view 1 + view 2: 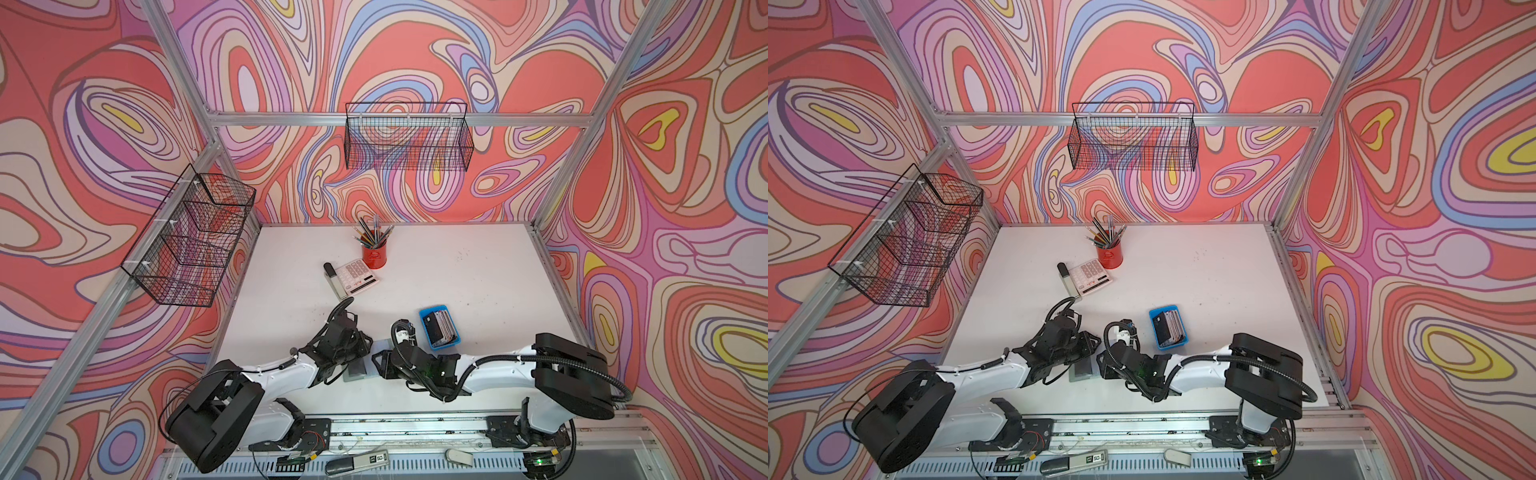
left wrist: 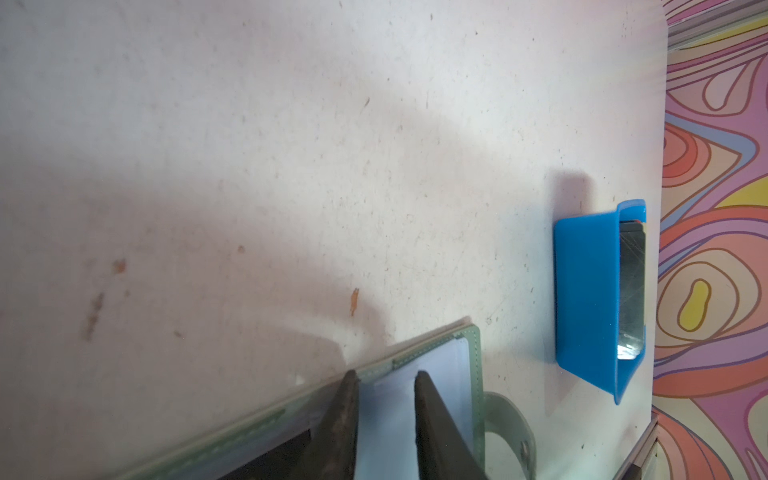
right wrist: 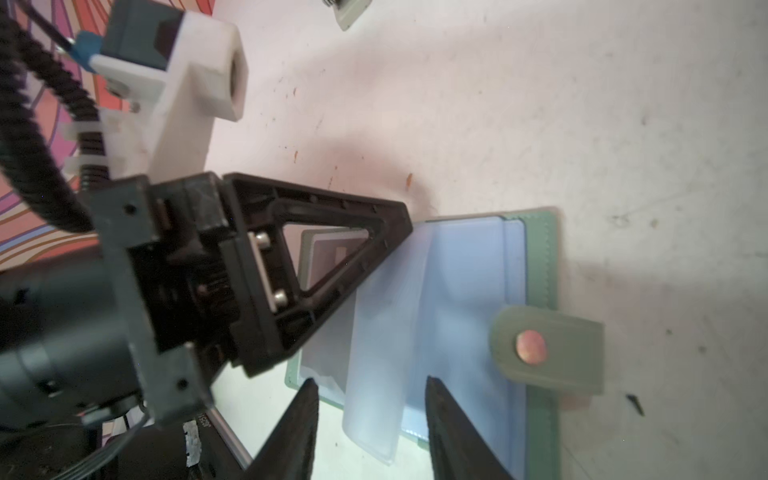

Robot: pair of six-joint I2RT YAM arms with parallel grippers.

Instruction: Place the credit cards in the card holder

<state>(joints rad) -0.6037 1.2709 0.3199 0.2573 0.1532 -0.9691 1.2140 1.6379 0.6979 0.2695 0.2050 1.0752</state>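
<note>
Tabletop [image 1: 478, 270]: one card holder [image 3: 540, 257], one tray [image 2: 586, 291]

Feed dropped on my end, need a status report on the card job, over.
Left gripper down on open card holder, grip unclear. Right gripper jaws open astride a clear sleeve. Credit cards in blue tray.

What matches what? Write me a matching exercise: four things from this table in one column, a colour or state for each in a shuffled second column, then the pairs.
Column one
1 card holder
2 credit cards
3 pencil cup
4 calculator

Column two
A red, upright
B stacked in the blue tray
C sage green, lying open, clear sleeves showing
D pale, keys facing up

Pairs: 1-C, 2-B, 3-A, 4-D
</note>
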